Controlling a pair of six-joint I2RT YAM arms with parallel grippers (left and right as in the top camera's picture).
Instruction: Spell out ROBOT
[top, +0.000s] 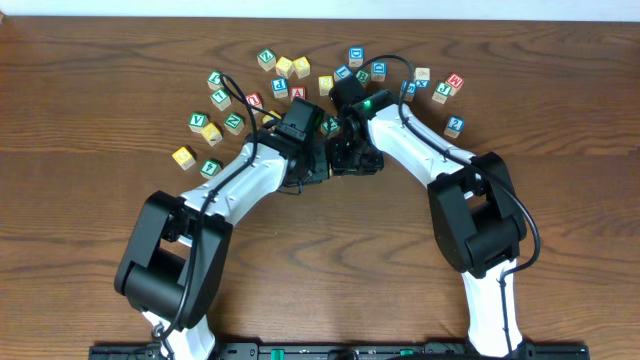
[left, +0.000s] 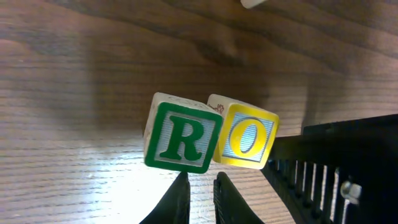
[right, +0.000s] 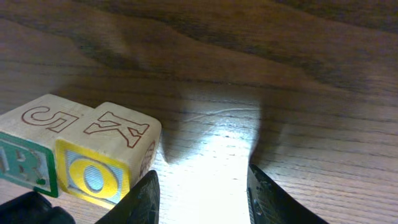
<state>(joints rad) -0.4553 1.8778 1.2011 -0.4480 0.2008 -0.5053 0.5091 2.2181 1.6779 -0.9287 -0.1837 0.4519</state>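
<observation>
Your R cube (left: 181, 137) and O cube (left: 247, 138) sit touching side by side on the table (left: 74, 74). Left gripper (left: 198, 190) is nearly pressed together, holding nothing. Right gripper (right: 202, 186) is spread, empty.

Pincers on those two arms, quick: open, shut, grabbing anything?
Left pincer: nearly shut, empty, just short of the R cube.
Right pincer: open, empty, beside the O cube.

Dark wood-grain counter (top: 560, 60), scattered letter cubes (top: 300, 68) lying on it, green-framed R cube (left: 180, 138) touching yellow O cube (left: 247, 138)
</observation>
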